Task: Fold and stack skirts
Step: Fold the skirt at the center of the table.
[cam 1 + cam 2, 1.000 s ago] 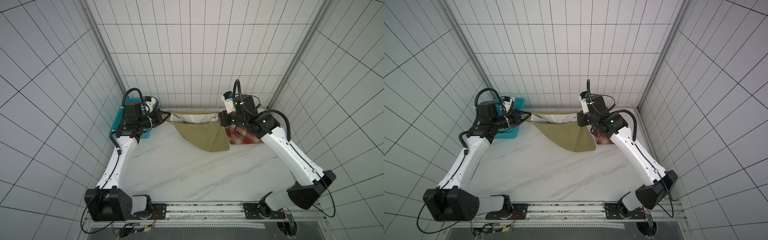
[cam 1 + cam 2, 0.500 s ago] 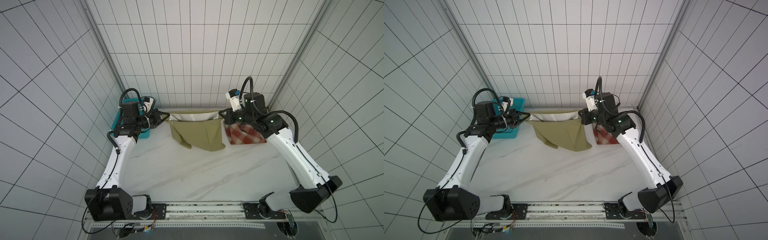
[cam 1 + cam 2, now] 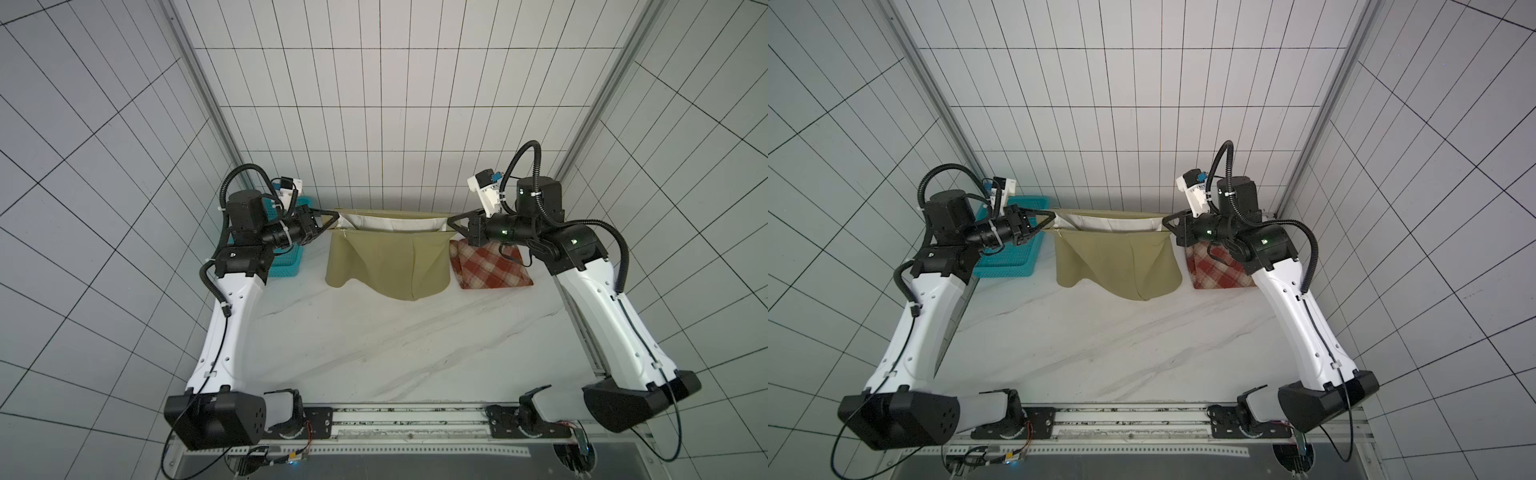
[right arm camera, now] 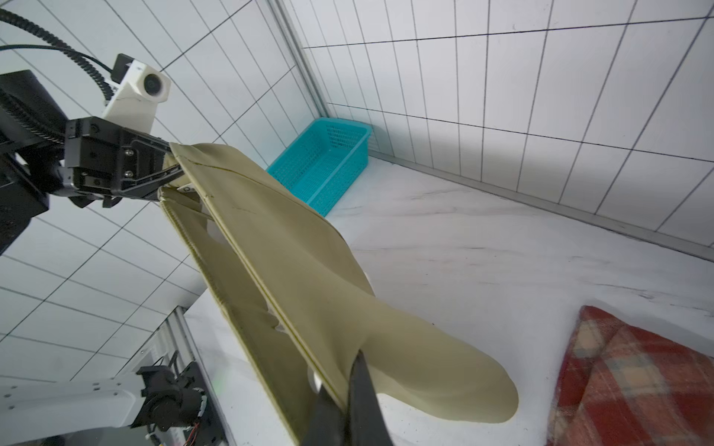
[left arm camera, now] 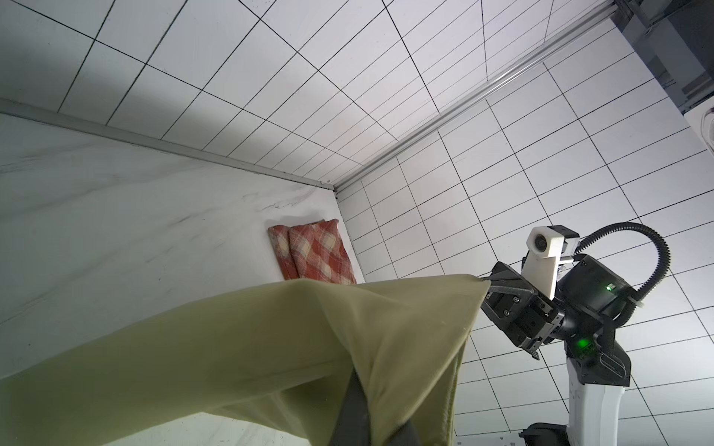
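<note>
Basket (image 3: 284,266) left, hanging skirt (image 3: 386,262) centre, folded skirt (image 3: 490,268) right (on table (image 3: 374,345))

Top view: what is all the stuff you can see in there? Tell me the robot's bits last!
olive skirt: one, olive-khaki with a pale lining showing at the top, held up by its top edge between the two grippers at the back of the table, the rest hanging down
plaid skirt: one, red and cream, folded, lying on the table at the back right, below the right arm
basket: one, teal plastic, at the back left of the table
table: one, white marble look, under everything
left gripper: one, black, shut on one top corner of the olive skirt
right gripper: one, black, shut on the opposite top corner
</note>
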You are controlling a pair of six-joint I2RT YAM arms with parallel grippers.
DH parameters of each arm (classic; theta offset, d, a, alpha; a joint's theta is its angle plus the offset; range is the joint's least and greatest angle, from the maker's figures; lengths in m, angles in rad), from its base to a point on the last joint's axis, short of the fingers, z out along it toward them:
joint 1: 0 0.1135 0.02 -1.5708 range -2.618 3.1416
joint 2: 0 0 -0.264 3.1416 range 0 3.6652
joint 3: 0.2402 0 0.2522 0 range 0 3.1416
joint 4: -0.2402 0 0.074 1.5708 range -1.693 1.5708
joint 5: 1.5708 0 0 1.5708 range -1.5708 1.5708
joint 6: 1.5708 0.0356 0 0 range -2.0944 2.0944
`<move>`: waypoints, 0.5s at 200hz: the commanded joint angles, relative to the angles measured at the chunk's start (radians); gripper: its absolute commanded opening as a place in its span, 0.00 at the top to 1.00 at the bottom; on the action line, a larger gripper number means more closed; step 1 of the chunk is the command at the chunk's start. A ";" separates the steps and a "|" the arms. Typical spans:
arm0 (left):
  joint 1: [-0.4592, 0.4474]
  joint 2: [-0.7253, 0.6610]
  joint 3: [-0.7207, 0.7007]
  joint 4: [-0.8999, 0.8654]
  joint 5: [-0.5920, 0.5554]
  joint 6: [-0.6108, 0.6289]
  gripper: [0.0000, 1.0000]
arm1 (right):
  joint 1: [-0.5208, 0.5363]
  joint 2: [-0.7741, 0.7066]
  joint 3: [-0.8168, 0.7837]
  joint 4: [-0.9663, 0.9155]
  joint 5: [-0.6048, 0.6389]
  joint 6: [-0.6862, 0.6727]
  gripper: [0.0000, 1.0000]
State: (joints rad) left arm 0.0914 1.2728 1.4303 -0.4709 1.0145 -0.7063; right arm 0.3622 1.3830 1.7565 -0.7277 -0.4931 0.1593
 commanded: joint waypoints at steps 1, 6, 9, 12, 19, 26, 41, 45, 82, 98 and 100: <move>0.150 -0.086 0.003 0.018 -0.257 -0.056 1.00 | -0.134 -0.098 0.094 -0.119 0.142 0.026 1.00; 0.151 -0.101 -0.004 0.016 -0.256 -0.059 1.00 | -0.134 -0.104 0.086 -0.117 0.139 0.026 1.00; 0.151 -0.108 -0.008 0.012 -0.255 -0.059 1.00 | -0.133 -0.107 0.080 -0.116 0.140 0.027 1.00; 0.151 -0.114 -0.013 0.005 -0.256 -0.059 1.00 | -0.134 -0.111 0.076 -0.114 0.143 0.026 1.00; 0.151 -0.124 -0.021 0.003 -0.255 -0.060 1.00 | -0.135 -0.115 0.070 -0.110 0.153 0.025 1.00; 0.150 -0.128 -0.032 0.004 -0.254 -0.062 1.00 | -0.138 -0.113 0.066 -0.106 0.160 0.021 1.00; 0.150 -0.113 -0.040 0.014 -0.257 -0.065 1.00 | -0.155 -0.083 0.065 -0.099 0.142 0.014 1.00; 0.150 -0.104 -0.042 0.021 -0.257 -0.069 1.00 | -0.164 -0.070 0.065 -0.092 0.126 0.015 1.00; 0.148 0.055 0.010 0.128 -0.256 -0.110 1.00 | -0.234 0.065 0.057 0.047 0.034 0.051 1.00; 0.144 0.156 0.086 0.136 -0.269 -0.095 1.00 | -0.259 0.137 0.079 0.116 0.020 0.066 1.00; 0.142 0.169 0.093 0.138 -0.271 -0.093 1.00 | -0.261 0.147 0.085 0.124 0.019 0.067 1.00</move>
State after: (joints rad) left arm 0.1158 1.3121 1.4387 -0.4103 1.0519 -0.7715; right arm 0.2844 1.4670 1.7611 -0.6441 -0.6807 0.1810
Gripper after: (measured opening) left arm 0.049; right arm 0.047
